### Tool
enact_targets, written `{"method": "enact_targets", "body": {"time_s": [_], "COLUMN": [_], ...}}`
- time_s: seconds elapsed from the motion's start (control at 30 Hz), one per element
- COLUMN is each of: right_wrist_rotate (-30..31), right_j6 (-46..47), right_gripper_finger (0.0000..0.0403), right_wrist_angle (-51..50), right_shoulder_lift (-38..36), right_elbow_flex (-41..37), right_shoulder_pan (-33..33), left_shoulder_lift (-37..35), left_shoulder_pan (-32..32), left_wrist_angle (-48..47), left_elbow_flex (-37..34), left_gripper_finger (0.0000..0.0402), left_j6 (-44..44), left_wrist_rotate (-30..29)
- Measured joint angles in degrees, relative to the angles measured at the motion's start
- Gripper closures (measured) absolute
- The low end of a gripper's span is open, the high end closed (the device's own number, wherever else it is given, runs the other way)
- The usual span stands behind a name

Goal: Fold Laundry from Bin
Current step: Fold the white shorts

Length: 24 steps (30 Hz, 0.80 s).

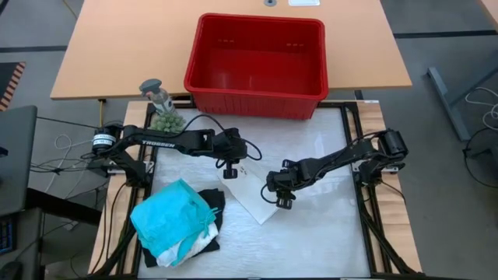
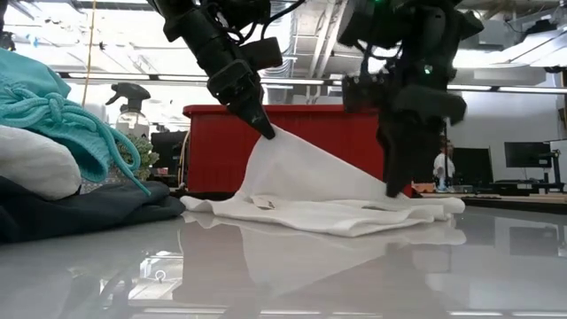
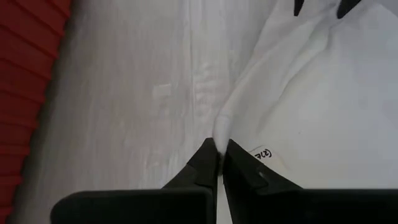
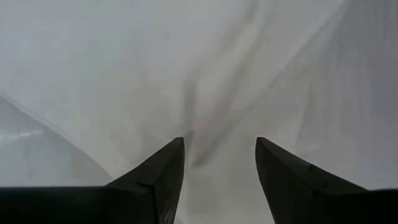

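White garment (image 1: 250,189), on the bench just before the empty red bin (image 1: 257,58): folding underway, left pincer (image 3: 219,160) pinching a lifted edge, right pincer (image 4: 219,163) open over it; next, likely close the right pincer on the cloth.

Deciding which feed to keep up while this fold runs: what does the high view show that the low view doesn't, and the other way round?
Only the high view shows the red bin's empty inside and where the white garment lies on the table.

Only the low view shows the left gripper lifting a pinched corner into a tent, and the right gripper down on the cloth.

Both show the teal and black pile and the spray bottle.
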Motion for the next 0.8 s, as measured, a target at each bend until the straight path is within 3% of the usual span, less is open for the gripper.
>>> {"method": "enact_targets", "body": {"time_s": [0.2, 0.5, 0.8], "right_wrist_rotate": [0.11, 1.19, -1.62], "right_j6": [0.77, 1.97, -0.12], "right_gripper_finger": [0.0232, 0.0383, 0.0387], "right_wrist_angle": [-2.01, -3.23, -13.30], "right_shoulder_lift": [0.22, 0.15, -0.94], "right_elbow_flex": [-0.02, -0.02, 6.88], "right_shoulder_pan": [-0.24, -0.54, -1.01], "left_shoulder_lift": [0.00, 0.00, 0.00], "left_shoulder_pan": [0.00, 0.00, 0.83], "left_wrist_angle": [0.19, 0.20, 2.93], "left_elbow_flex": [-0.02, -0.02, -0.02], "left_gripper_finger": [0.0401, 0.0401, 0.0401], "left_j6": [0.01, 0.05, 0.81], "left_wrist_rotate": [0.02, 0.00, 0.06]}}
